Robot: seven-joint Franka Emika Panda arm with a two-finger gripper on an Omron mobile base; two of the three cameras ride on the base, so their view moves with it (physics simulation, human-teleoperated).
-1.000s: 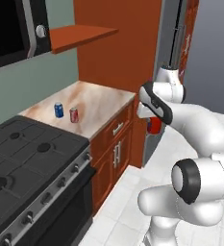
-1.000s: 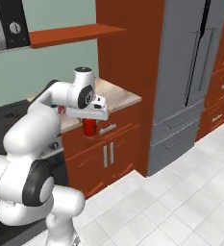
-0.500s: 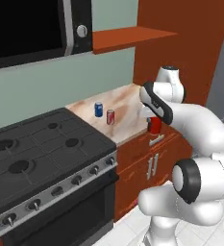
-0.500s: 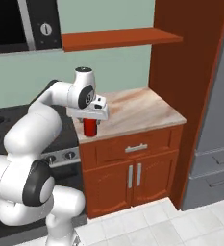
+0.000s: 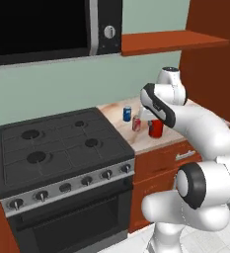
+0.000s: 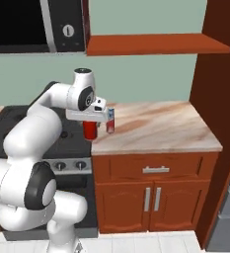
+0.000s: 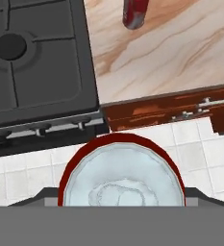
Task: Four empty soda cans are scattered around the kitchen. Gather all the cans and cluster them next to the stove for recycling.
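My gripper (image 5: pixel 156 122) is shut on a red soda can (image 5: pixel 156 129), held upright over the floor in front of the counter and stove (image 5: pixel 57 143). In the hand view the held can's silver top (image 7: pixel 122 178) sits at the bottom, above the floor in front of the stove's knob strip (image 7: pixel 41 129). On the beige counter (image 5: pixel 146 141) stand a blue soda can (image 5: pixel 127 113) and a red soda can (image 5: pixel 136 123), close together beside the stove. In the right base view the held can (image 6: pixel 90 129) hangs under the gripper (image 6: pixel 90 122), with a standing can (image 6: pixel 110 121) right of it.
A black microwave (image 5: pixel 47 24) hangs above the stove and a wooden shelf (image 5: pixel 171 42) above the counter. Below the counter are a drawer and cabinet doors (image 6: pixel 153 197). A tall wooden cabinet (image 6: pixel 227 123) bounds the counter's right end.
The base has driven, so both base views now face the stove and the counter beside it. The red can stays in my shut gripper.
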